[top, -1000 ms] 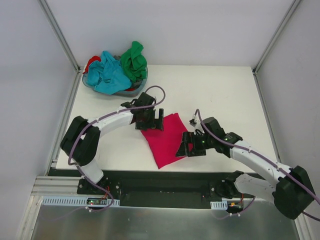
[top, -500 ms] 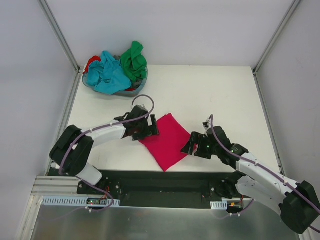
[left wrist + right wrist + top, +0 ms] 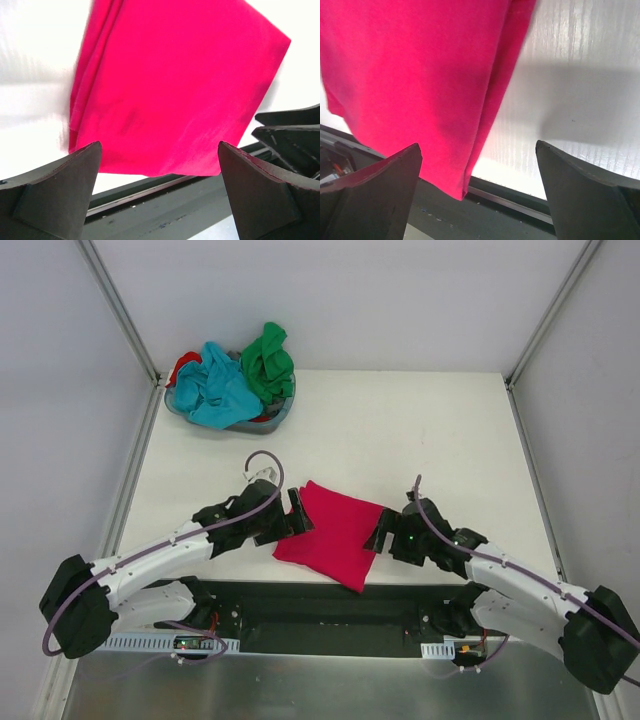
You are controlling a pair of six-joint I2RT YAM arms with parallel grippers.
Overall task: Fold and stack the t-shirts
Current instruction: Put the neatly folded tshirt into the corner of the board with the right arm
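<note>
Black fingers of my left gripper (image 3: 159, 150) stand spread wide, and my right gripper (image 3: 478, 147) is just as wide; neither pinches anything. Between them the folded crimson-pink t-shirt (image 3: 333, 532) lies flat, one claw at each side edge, its near corner over the table (image 3: 450, 430) edge. Far left, the grey basket (image 3: 275, 420) holds the turquoise-blue t-shirt (image 3: 218, 390), green t-shirt (image 3: 268, 360) and red t-shirt (image 3: 180, 365)

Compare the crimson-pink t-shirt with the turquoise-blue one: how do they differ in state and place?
The crimson-pink t-shirt is folded into a flat rectangle; the turquoise-blue t-shirt is crumpled in a heap. The crimson-pink t-shirt lies on the table by its near edge; the turquoise-blue t-shirt sits in the basket at the far left corner. Both are plain, single-coloured cloth.
</note>
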